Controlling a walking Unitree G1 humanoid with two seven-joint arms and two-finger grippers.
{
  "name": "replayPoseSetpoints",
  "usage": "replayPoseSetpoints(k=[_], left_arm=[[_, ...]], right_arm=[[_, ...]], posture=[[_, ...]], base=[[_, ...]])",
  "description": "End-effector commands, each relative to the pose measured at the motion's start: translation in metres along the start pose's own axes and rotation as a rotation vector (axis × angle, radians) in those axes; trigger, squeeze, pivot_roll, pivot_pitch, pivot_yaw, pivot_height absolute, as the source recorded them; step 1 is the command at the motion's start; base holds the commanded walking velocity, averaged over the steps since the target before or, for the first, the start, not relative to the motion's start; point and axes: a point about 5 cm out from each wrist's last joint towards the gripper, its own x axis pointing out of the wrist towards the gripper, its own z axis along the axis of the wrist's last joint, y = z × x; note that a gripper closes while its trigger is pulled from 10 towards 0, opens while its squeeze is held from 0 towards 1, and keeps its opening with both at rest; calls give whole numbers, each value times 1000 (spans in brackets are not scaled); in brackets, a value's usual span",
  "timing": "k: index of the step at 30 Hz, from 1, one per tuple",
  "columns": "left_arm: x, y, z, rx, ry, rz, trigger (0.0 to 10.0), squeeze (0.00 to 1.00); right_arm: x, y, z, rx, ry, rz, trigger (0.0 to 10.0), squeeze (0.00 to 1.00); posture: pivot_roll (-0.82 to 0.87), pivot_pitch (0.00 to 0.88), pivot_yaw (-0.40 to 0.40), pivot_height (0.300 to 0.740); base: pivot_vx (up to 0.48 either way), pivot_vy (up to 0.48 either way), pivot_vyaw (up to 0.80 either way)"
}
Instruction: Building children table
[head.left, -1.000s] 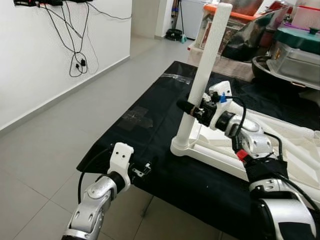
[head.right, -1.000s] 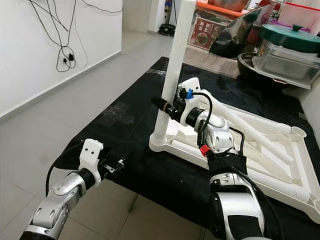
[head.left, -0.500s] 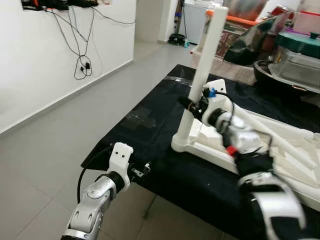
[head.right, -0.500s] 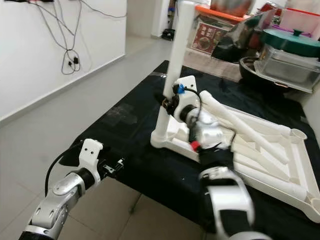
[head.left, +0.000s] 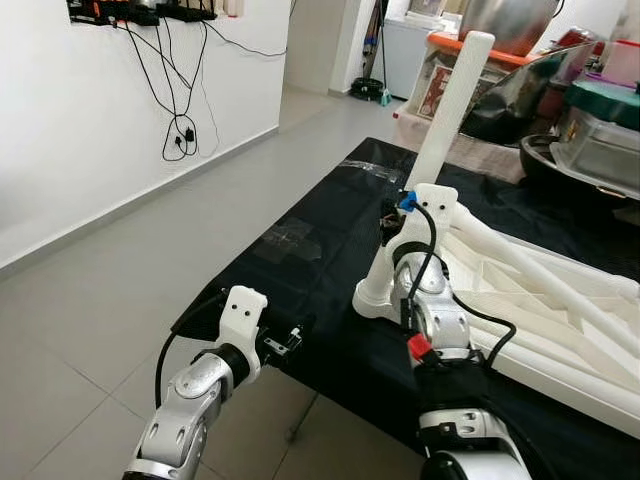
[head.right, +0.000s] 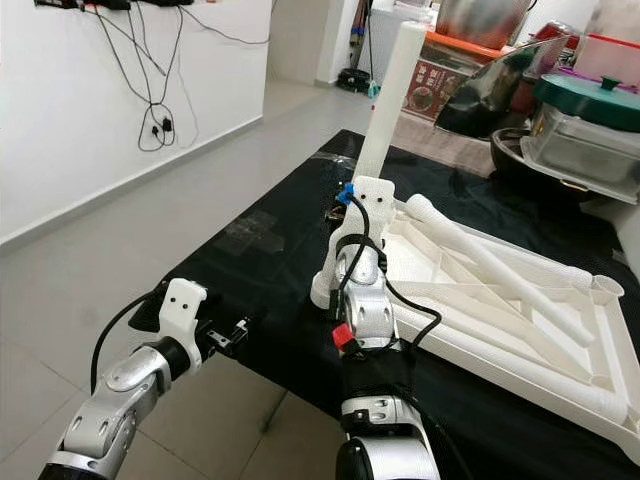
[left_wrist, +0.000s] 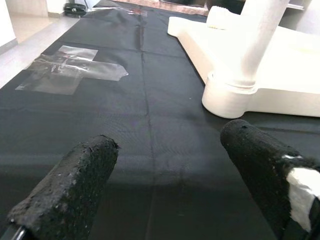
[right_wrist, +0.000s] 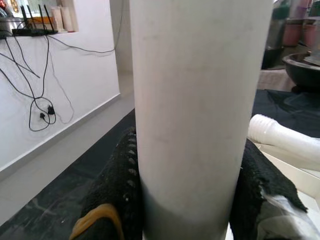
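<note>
Head views: an upturned white tabletop (head.right: 520, 330) lies on a black cloth (head.left: 300, 260) — one leg (head.left: 447, 120) stands upright in its near corner socket. The right gripper (head.left: 392, 216) clasps that leg low down.

Left wrist view: the left gripper (left_wrist: 165, 185) hovers over the cloth, fingers (left_wrist: 70, 190) wide apart, near the socket.

Right wrist view: both fingers (right_wrist: 116, 190) press the leg's sides.

A white wall (head.left: 70, 130) fills the upper left, black cables (head.left: 175, 110) dangling down it. Grey floor tiles (head.left: 90, 330) spread below. Upper right, cluttered storage: a green-lidded container (head.right: 590, 125) and an orange-topped box (head.right: 455, 60).
</note>
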Motion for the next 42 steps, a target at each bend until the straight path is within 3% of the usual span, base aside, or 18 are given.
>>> replayPoseSetpoints(k=[1, 2, 9, 10, 16, 17, 18, 19, 22, 23, 25, 26, 32, 34, 36, 37, 40, 42], left_arm=[[2, -7, -3, -20, 7, -14, 10000, 0], [2, -7, -3, -20, 7, -15, 10000, 0], [2, -6, -2, -19, 7, -16, 10000, 0], [2, -5, -2, -18, 8, -15, 10000, 0], [4, -4, -1, -14, 5, -16, 10000, 0], [4, -4, 0, -13, 4, -16, 10000, 0], [4, -4, 0, -13, 4, -16, 10000, 0], [4, -4, 0, -13, 4, -16, 10000, 0], [5, -4, 0, -13, 3, -15, 10000, 0], [5, -3, 0, -14, 2, -13, 10000, 0], [5, -3, 0, -14, 2, -13, 10000, 0], [4, -3, 0, -13, 2, -11, 10000, 0], [3, -1, 1, -11, 2, -7, 10000, 0], [3, -2, 0, -10, 5, -9, 10000, 0], [3, -2, 0, -10, 5, -9, 10000, 0], [3, -2, 0, -10, 6, -10, 10000, 0], [2, -3, -1, -13, 8, -9, 10000, 0], [2, -3, -1, -13, 8, -9, 10000, 0]], right_arm=[[-2, -5, -16, 12, 63, -6, 10000, 0], [-1, -4, -14, 14, 55, 32, 10000, 1000], [0, -2, -8, 14, 68, 82, 10000, 1000], [4, -5, -2, -12, 40, 101, 10000, 0], [15, -7, 18, 33, -47, 451, 10000, 0], [14, -9, 19, 59, -33, 626, 10000, 0], [14, -9, 19, 59, -33, 626, 10000, 0], [11, -11, 17, 64, -3, 766, 10000, 0], [8, -14, 13, 54, 34, 868, 10000, 0], [5, -14, 9, 30, 63, 952, 6431, 0], [5, -14, 9, 30, 63, 952, 6431, 0], [4, -14, 7, 8, 73, 988, 0, 0], [1, -12, 6, -33, 100, 1073, 0, 0], [14, -20, 5, -124, 89, 928, 0, 0], [14, -20, 5, -124, 89, 928, 0, 0], [26, -28, 6, -198, 69, 733, 0, 0], [41, -69, 3, -148, 67, 75, 0, 0], [41, -69, 3, -148, 67, 75, 0, 0]], posture=[[27, 0, -163, 740], [27, 0, -162, 740], [27, 0, -162, 740], [26, 0, -158, 740], [29, 0, -158, 740], [22, 0, -159, 740], [22, 0, -159, 740], [28, 0, -165, 740], [31, 0, -168, 740], [33, 0, -167, 740], [33, 0, -167, 740], [34, 0, -169, 740], [36, 0, -167, 740], [33, 0, -167, 740], [33, 0, -167, 740], [31, 0, -167, 740], [30, 0, -169, 740], [30, 0, -169, 740]], base=[[0, 0, 0], [0, 0, 0], [0, 0, 0], [0, 0, 0], [0, 0, 0], [0, 0, 0], [0, 0, 0], [0, 0, 0], [0, 0, 0], [0, 0, 0], [0, 0, 0], [0, 0, 0], [0, 0, 0], [0, 0, 0], [0, 0, 0], [0, 0, 0], [0, 0, 0], [0, 0, 0]])
